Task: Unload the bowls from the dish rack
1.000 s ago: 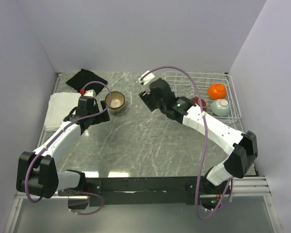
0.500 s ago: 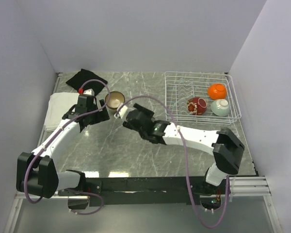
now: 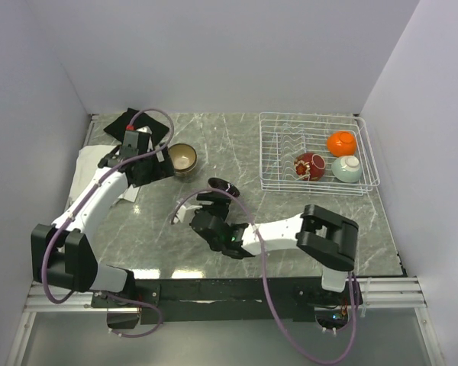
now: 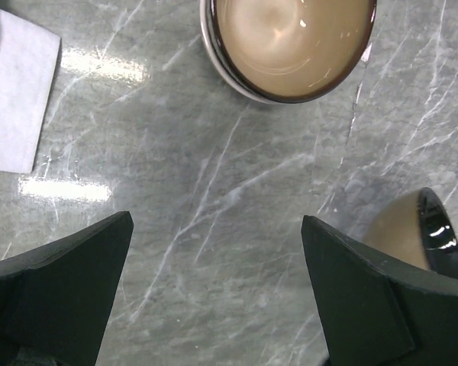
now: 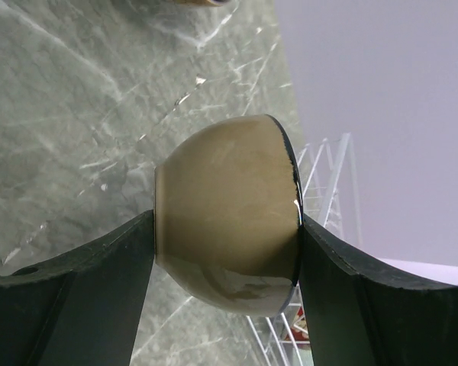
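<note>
The white wire dish rack (image 3: 319, 122) stands at the far right and holds a red bowl (image 3: 309, 165), an orange bowl (image 3: 342, 142) and a pale green bowl (image 3: 346, 168). A tan bowl with a dark rim (image 3: 182, 158) sits upright on the table; it also shows in the left wrist view (image 4: 290, 46). My left gripper (image 3: 157, 165) is open and empty just left of it (image 4: 217, 221). My right gripper (image 3: 218, 191) is shut on a second tan bowl (image 5: 229, 229), held on its side above the table's middle. That bowl's edge shows in the left wrist view (image 4: 412, 229).
A folded white cloth (image 3: 91, 171) and a black cloth (image 3: 118, 122) lie at the far left, under and behind my left arm. The white cloth's corner shows in the left wrist view (image 4: 15, 99). The rack's wires show behind the held bowl (image 5: 328, 171).
My right arm has swung from beside the rack to the left and nearer, folding back with the tan bowl in its grip. My left arm has drawn back slightly toward the cloths.
</note>
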